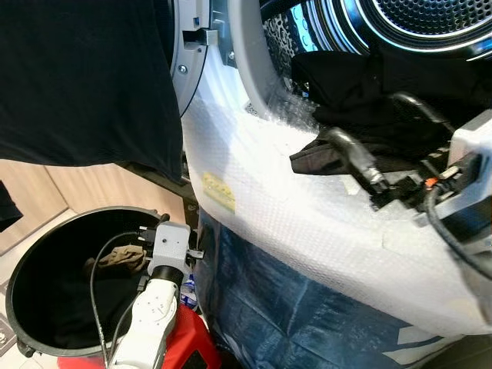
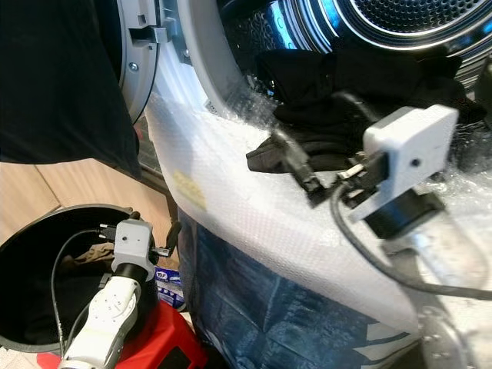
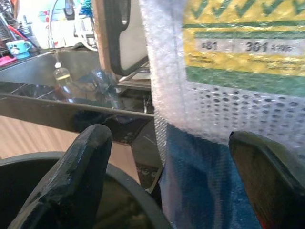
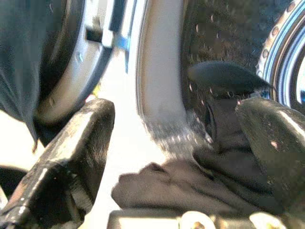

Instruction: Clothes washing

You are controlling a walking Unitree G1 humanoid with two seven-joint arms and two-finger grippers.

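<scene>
Reaching with fingers spread, right gripper [image 1: 384, 146] straddles the crumpled dark brown-black garment [image 1: 327, 157] on the bubble-wrapped washer-door lip, drum just beyond; left gripper [image 3: 167, 176], also spread, idles.

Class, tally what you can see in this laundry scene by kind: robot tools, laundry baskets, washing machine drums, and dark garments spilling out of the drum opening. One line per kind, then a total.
Robot tools: 2, left tool and right tool
Laundry baskets: 1, black basket
Washing machine drums: 1, drum
Dark garments at the opening: 1 heap, dark clothing; separate pieces cannot be told apart
Total: 5
</scene>
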